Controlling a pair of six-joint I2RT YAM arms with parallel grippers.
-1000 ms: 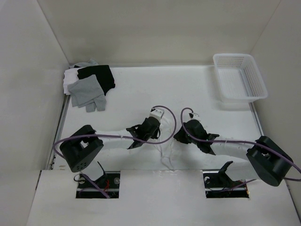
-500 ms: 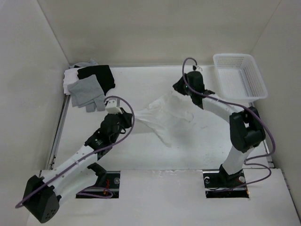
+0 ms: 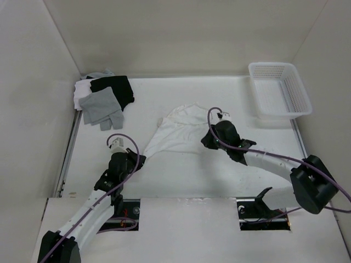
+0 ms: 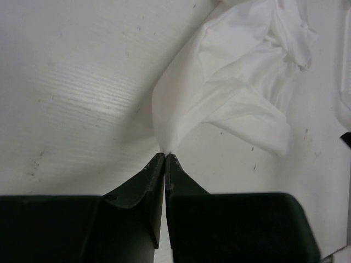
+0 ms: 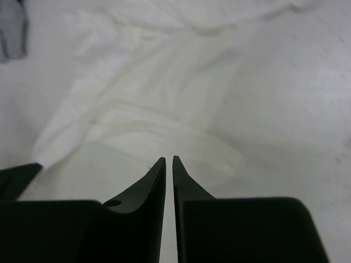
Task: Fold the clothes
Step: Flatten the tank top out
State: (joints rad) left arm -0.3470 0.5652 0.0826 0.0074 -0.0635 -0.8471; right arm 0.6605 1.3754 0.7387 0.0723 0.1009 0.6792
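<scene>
Basket (image 3: 279,90) at right, grey garments (image 3: 101,108) and black garment (image 3: 116,87) left.

I've got open white table (image 3: 181,178) along the near side, between my left arm (image 3: 101,200) and right arm (image 3: 263,160). There's more room between the thin white fabric garment (image 3: 178,127) mid-table and the white plastic mesh basket (image 3: 274,64) far right. The pile of grey and black clothes (image 3: 101,105) blocks the far-left corner.
</scene>
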